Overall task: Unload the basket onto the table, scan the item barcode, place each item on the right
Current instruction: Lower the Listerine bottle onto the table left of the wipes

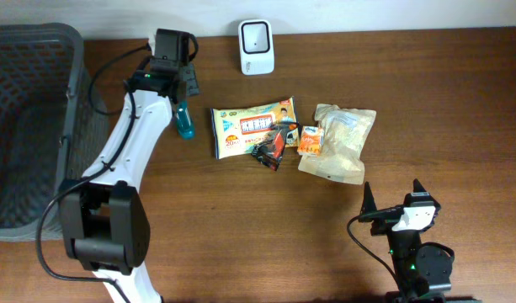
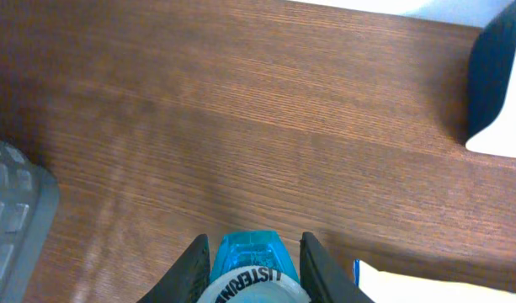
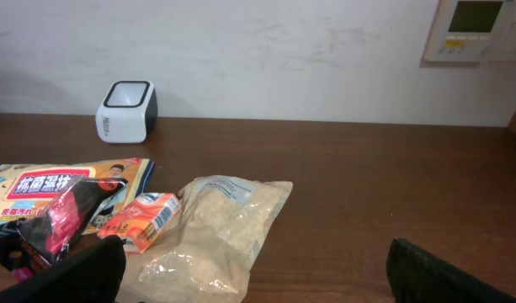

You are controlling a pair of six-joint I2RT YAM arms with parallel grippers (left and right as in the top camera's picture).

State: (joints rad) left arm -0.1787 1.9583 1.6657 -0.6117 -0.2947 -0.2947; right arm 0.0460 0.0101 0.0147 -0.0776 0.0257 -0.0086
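Note:
A small blue Listerine bottle (image 1: 184, 123) (image 2: 251, 263) sits between the fingers of my left gripper (image 1: 182, 103) (image 2: 252, 268), which is shut on it at the back left of the table. The white barcode scanner (image 1: 256, 46) (image 3: 126, 110) stands at the back edge, to the right of the bottle. In the left wrist view the scanner (image 2: 496, 76) shows as a dark shape at the top right. My right gripper (image 1: 393, 200) (image 3: 253, 271) is open and holds nothing near the front right.
A wet-wipes pack (image 1: 245, 128) (image 3: 47, 189), a dark red snack packet (image 1: 271, 147), a small orange box (image 1: 311, 139) (image 3: 141, 220) and a clear bag (image 1: 339, 143) (image 3: 220, 231) lie mid-table. A grey basket (image 1: 30, 126) (image 2: 9, 215) stands at the left.

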